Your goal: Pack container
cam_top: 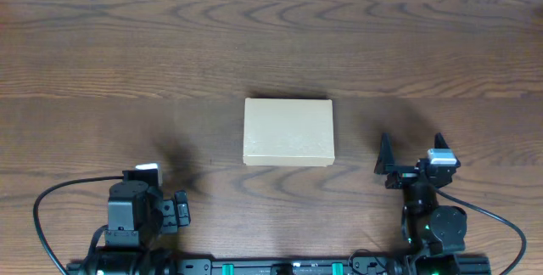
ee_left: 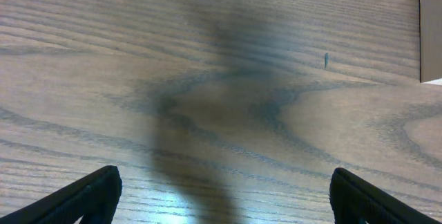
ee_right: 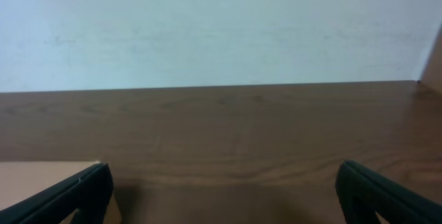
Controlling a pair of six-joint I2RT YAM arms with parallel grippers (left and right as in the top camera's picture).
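Observation:
The container (cam_top: 288, 131) is a plain tan cardboard box lying flat in the middle of the wooden table with its lid down. My right gripper (cam_top: 411, 154) is open and empty, to the right of the box and a little nearer the front edge. In the right wrist view its jaws (ee_right: 224, 193) are spread wide, and a corner of the box (ee_right: 41, 179) shows at the lower left. My left gripper (cam_top: 174, 210) sits low at the front left, apart from the box. Its jaws (ee_left: 221, 196) are open over bare wood, and the box edge (ee_left: 431, 27) shows at the far right.
The wooden table (cam_top: 127, 54) runs to a pale wall (ee_right: 221, 30) at the back. Cables loop from both arm bases at the front edge. No other loose objects are in view.

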